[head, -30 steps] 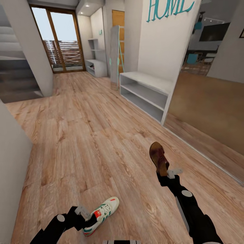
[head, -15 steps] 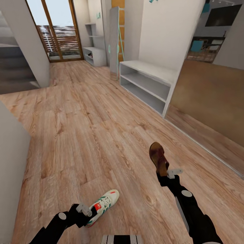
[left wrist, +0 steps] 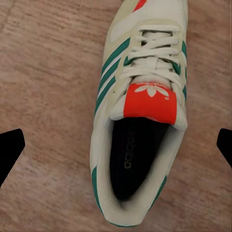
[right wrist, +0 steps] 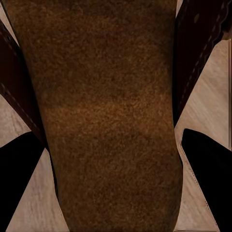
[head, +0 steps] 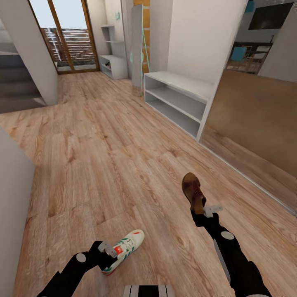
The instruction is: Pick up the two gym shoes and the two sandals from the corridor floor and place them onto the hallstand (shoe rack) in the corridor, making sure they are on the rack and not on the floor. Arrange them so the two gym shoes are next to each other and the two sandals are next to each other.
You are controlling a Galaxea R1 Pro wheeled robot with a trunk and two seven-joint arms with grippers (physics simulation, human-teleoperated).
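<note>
Lower frame: left gripper [head: 108, 250] spread wide over sneaker [head: 123, 251]; right gripper [head: 205, 209] clamps sandal [head: 193, 191]. Centre the heel before closing.

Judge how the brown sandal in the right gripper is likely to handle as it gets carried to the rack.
The sandal probably stays fairly stiff: its sole juts upright from the right gripper without sagging. Held near its heel end, it may pivot if jolted. In the right wrist view the suede-like insole looks matte, so slipping seems unlikely; the straps may flex.
</note>
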